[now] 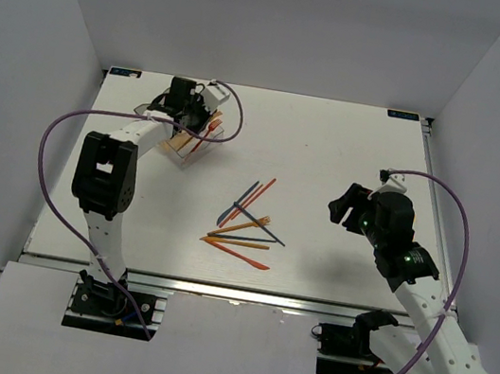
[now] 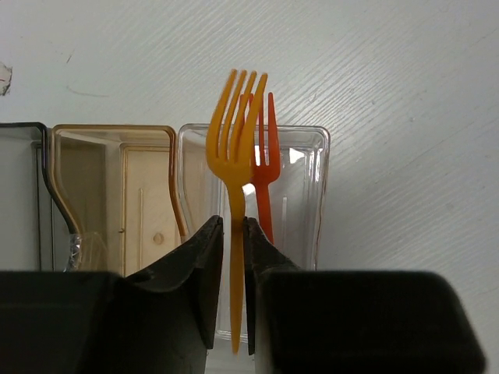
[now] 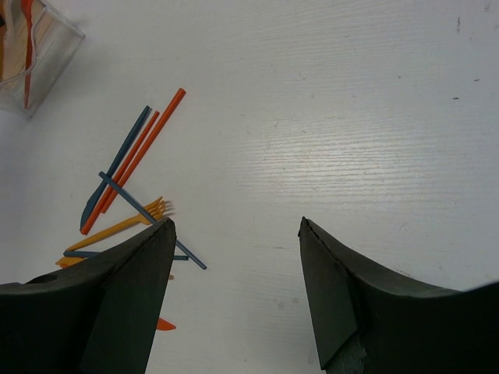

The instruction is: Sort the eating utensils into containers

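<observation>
Orange-yellow plastic sits in the tool: the left gripper (image 2: 234,227) has its jaws closed narrow on the handle of a fork (image 2: 234,156). In the wrist view the tines point away, past the far wall of the clear bin (image 2: 318,156), and the fork hangs over that bin. A red fork (image 2: 265,183) already lies inside it. Joined alongside are the amber bin (image 2: 117,131) and the grey bin (image 2: 23,128); I cannot tell what they hold.

The step in hand looks like delivery, fork going to fork. The next move probably calls only for the jaws to part. A little more lowering or tilt first may help, since the tines reach past the rim and the fork could tip out.

The right gripper (image 3: 234,226) is spread wide and empty. It hovers over bare table (image 3: 374,117) just right of the pile (image 1: 245,229). That is a loose cross-hatch of orange and blue-grey pieces mid-table, well apart from the bins. Any pick there would want a free end, as the pieces overlap.

No brand, label or writing can be read.
</observation>
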